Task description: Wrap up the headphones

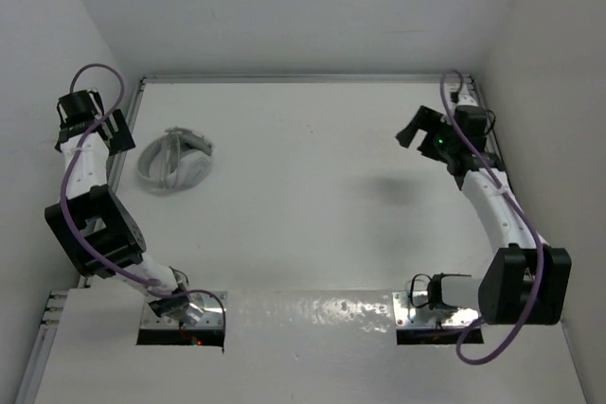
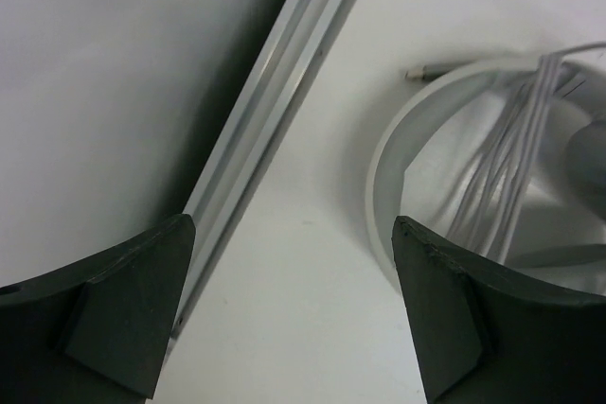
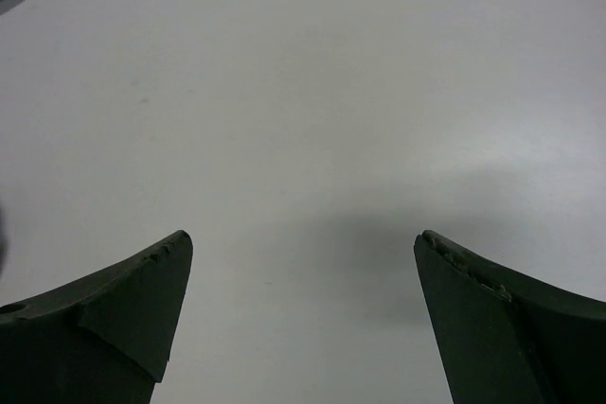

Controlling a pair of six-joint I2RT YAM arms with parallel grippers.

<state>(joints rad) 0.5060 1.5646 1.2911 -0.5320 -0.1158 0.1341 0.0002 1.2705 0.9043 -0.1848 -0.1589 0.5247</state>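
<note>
White headphones (image 1: 196,160) | long axis roughly left-right | left fingers (image 2: 123,319) apart | right fingers (image 3: 114,319) apart

The white-grey headphones (image 1: 175,160) lie flat near the table's (image 1: 312,186) far-left corner, close to its left edge. Their thin cable (image 2: 511,153) crosses the headband (image 2: 383,177) in several strands, with the plug (image 2: 423,73) at the band's outer side.

Headphones (image 1: 177,160) smooth white plastic; table (image 1: 312,186) matt white; rail (image 2: 275,111) pale metal.
</note>
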